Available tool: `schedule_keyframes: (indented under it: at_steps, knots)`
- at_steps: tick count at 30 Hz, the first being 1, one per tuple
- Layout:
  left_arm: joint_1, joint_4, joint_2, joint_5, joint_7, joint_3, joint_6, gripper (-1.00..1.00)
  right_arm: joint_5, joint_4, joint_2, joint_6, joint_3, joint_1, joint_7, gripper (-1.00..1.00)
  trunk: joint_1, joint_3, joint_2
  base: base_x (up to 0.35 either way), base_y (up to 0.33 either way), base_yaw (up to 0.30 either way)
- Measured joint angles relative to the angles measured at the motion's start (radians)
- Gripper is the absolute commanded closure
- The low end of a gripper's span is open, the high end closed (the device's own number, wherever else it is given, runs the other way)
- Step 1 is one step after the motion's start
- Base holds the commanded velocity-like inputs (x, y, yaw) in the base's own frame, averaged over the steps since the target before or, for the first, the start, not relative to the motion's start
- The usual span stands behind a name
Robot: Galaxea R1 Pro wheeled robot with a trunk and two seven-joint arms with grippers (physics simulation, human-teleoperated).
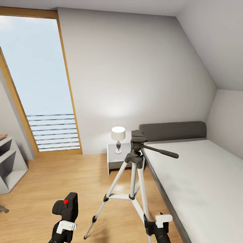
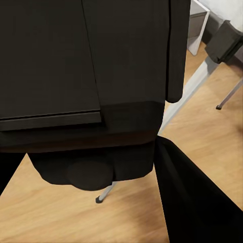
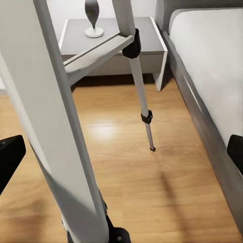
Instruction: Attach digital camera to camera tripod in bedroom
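Note:
The digital camera (image 1: 66,206), black and boxy with a round red button on top, is low on the left with my left gripper (image 1: 64,221) shut on it from below. In the left wrist view its dark body (image 2: 86,76) covers most of the frame. The camera tripod (image 1: 135,175) stands on the wood floor beside the bed. It has silver legs, and its black head (image 1: 137,141) with a long pan handle is bare. My right gripper (image 1: 157,223) is open at the tripod's near right leg (image 3: 50,126), and that leg passes between its fingertips (image 3: 7,158).
A grey bed (image 1: 202,182) with a white mattress is right of the tripod. A white nightstand (image 1: 116,158) with a lamp (image 1: 118,136) stands behind it. A tall window (image 1: 40,87) and a grey shelf unit (image 1: 10,165) are at the left. Bare wood floor (image 1: 67,175) lies between.

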Motion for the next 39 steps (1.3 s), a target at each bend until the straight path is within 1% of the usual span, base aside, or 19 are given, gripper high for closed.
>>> schedule_keyframes:
  at_steps: [6, 10, 16, 23, 37, 38, 39]
  knots:
    - [0.000, 0.000, 0.000, 0.000, 0.000, 0.000, 0.000, 1.00, 0.002, 0.000, 0.001, 0.001, 0.000, 0.000, 0.000, -1.00, 0.000, 0.000, 0.000, 0.000, 0.000, 0.000]
    - [0.000, 0.000, 0.000, 0.000, 0.000, 0.000, 0.000, 1.00, 0.032, 0.000, 0.002, 0.002, 0.001, 0.000, 0.000, -1.00, 0.000, 0.000, 0.000, 0.000, 0.000, 0.000]
    - [0.000, -0.001, 0.000, 0.000, 0.000, 0.000, 0.000, 1.00, 0.047, 0.000, 0.004, 0.001, -0.003, 0.000, 0.000, -1.00, 0.000, 0.000, 0.000, 0.058, 0.024, 0.000]
    - [0.000, -0.001, 0.000, 0.000, 0.000, 0.000, 0.000, 1.00, 0.049, 0.000, 0.004, 0.001, -0.004, 0.000, 0.000, -1.00, 0.000, 0.000, 0.000, 0.175, 0.090, 0.000]
    - [0.000, 0.000, 0.000, 0.000, 0.000, 0.000, 0.000, 1.00, 0.049, 0.000, 0.003, 0.000, -0.004, 0.000, 0.000, -1.00, 0.000, 0.000, 0.000, 0.010, 0.005, 0.000]
    - [0.003, -0.001, -0.006, 0.001, -0.006, -0.009, 0.006, 1.00, 0.046, 0.006, 0.005, -0.002, -0.004, 0.000, -0.001, -1.00, 0.000, 0.000, 0.000, 0.000, 0.000, 0.000]
    - [0.003, -0.001, -0.006, 0.003, -0.005, -0.008, 0.010, 1.00, 0.047, 0.011, 0.009, -0.003, -0.003, 0.000, -0.001, -1.00, 0.000, 0.000, 0.000, 0.000, 0.000, 0.000]
